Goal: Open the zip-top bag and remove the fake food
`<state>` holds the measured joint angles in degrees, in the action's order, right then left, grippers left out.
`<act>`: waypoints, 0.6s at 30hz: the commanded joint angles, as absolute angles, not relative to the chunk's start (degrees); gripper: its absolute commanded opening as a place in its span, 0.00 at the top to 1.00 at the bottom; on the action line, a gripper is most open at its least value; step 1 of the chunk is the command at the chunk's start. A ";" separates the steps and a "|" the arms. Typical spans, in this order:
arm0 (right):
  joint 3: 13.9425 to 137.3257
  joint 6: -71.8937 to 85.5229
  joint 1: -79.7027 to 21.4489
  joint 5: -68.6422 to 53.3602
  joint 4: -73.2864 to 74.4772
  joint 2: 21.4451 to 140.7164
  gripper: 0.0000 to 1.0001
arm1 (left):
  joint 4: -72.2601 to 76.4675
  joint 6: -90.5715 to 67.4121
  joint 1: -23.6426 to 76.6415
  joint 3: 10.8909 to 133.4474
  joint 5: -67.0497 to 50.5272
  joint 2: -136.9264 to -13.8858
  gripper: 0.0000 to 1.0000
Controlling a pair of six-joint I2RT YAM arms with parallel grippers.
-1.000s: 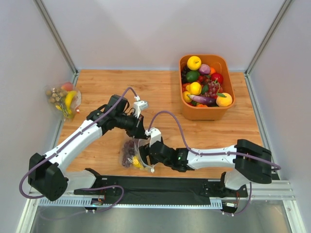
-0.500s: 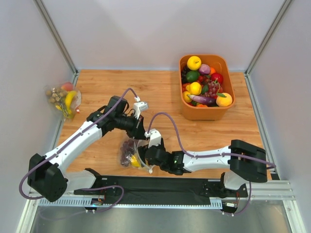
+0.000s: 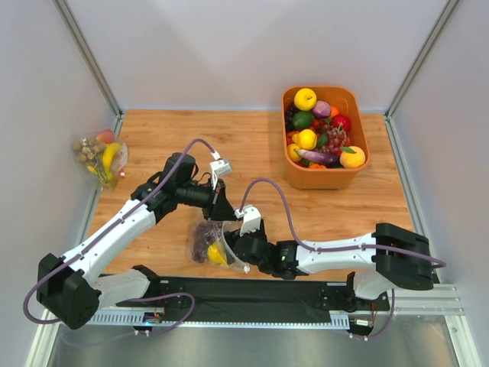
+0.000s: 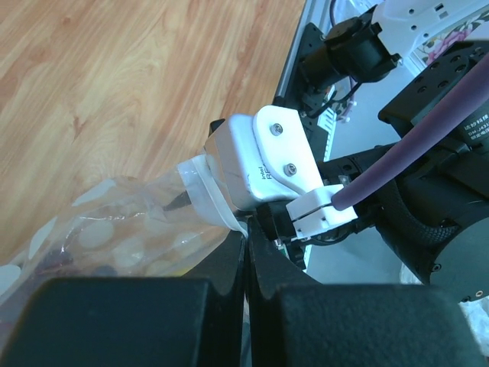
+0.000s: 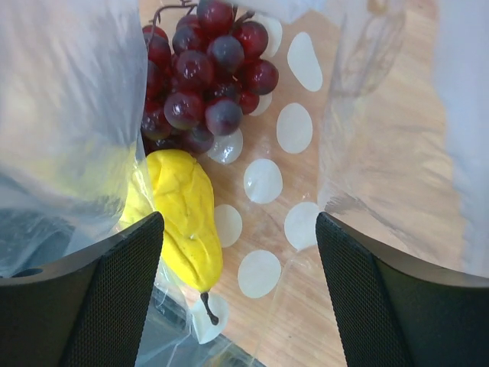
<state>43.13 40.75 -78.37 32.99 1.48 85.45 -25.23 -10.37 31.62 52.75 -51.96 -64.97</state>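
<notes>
Top external view puts the zip-top bag (image 3: 197, 248) in the lower middle of the frame, resting on the wooden worktop (image 3: 252, 145) between the two wrists. We see clear, floppy film printed with rows of pale round spots. A white zip strip runs along the raised edge, which shows best in the left wrist view.

The left tool (image 3: 223, 215) has its jaws pressed together, and the bag's film runs up into them, so we read it as clamped on the bag's upper edge.

The right tool (image 3: 229, 252) reaches in at the bag's mouth from the right with its fingers (image 5: 92, 298) spread wide apart. Between them we see grapes, a yellow fruit, film and wood.

Inside the bag, the right wrist view shows a bunch of dark purple grapes (image 5: 206, 73) at the upper left. Touching them below is a small yellow fruit (image 5: 183, 210) with a short stem. A yellow blur behind crumpled film at the left is too hazy to name.

In the upper right of the top view stands an orange tub (image 3: 325, 180) heaped with yellow, green, red and purple fruit. At the left edge lies a second clear bag (image 3: 99, 153) holding a banana, a peach and brown nuts.
</notes>
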 commanded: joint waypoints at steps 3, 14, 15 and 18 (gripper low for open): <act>40.60 38.60 -79.01 30.06 0.63 85.96 0.17 | -23.37 -9.32 33.84 56.16 -57.31 -63.72 1.00; 42.10 35.42 -80.95 29.44 -4.40 88.07 0.17 | -29.88 -5.98 33.84 57.22 -37.55 -59.95 0.58; 41.93 35.59 -80.95 29.62 -4.22 88.24 0.17 | -29.88 -6.59 33.84 56.78 -35.35 -58.98 0.51; 40.88 36.21 -80.95 29.79 -4.74 87.54 0.17 | -29.62 -9.31 33.84 54.07 -28.49 -53.11 0.25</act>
